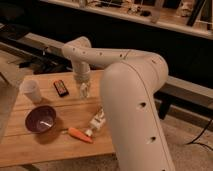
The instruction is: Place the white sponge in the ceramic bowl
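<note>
The dark purple ceramic bowl (pixel 41 119) sits on the wooden table (pixel 30 150) at the front left and looks empty apart from a highlight. My gripper (pixel 84 91) hangs down from the white arm (pixel 125 75) over the middle back of the table, right of and beyond the bowl. A pale shape at the gripper's tip may be the white sponge, but I cannot tell it apart from the gripper. No sponge shows anywhere else on the table.
A translucent white cup (pixel 31 91) stands behind the bowl. A dark flat rectangular object (pixel 61 88) lies left of the gripper. A white labelled bottle (pixel 97 121) and an orange carrot (pixel 80 135) lie near the front right edge. A dark counter runs behind.
</note>
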`<state>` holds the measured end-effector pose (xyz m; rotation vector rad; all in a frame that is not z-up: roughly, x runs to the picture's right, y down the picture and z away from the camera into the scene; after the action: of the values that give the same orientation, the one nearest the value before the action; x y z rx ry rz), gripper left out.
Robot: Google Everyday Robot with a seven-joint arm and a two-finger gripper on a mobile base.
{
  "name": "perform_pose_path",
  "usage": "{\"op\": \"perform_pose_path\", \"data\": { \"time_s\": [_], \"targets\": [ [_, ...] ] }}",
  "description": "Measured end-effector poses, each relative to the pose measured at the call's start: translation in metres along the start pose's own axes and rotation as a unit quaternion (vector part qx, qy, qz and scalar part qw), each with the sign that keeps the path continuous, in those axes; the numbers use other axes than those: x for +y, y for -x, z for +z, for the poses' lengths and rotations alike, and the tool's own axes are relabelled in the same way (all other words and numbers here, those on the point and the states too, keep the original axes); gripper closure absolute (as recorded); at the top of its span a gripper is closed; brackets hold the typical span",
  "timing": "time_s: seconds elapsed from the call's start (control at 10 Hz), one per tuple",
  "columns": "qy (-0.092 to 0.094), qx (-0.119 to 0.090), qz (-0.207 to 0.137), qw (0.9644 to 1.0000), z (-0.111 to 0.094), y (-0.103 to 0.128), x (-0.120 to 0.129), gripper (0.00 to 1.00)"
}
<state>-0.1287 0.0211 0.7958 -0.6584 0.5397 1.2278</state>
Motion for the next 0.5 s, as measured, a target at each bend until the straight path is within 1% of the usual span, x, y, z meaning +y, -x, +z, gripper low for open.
{"op": "perform_pose_path", "data": {
  "time_s": [0.1,0.2,0.3,0.5],
  "targets": [
    [0.005,0.004,-0.014,0.9999,-0.002,-0.005,0.011,1.0],
    [0.015,0.012,-0.04,0.999,-0.003,-0.016,0.031,1.0],
    [0.021,0.017,-0.053,0.9983,-0.004,-0.021,0.04,1.0],
    [0.036,0.028,-0.081,0.9957,-0.004,-0.032,0.06,1.0]
  ]
}}
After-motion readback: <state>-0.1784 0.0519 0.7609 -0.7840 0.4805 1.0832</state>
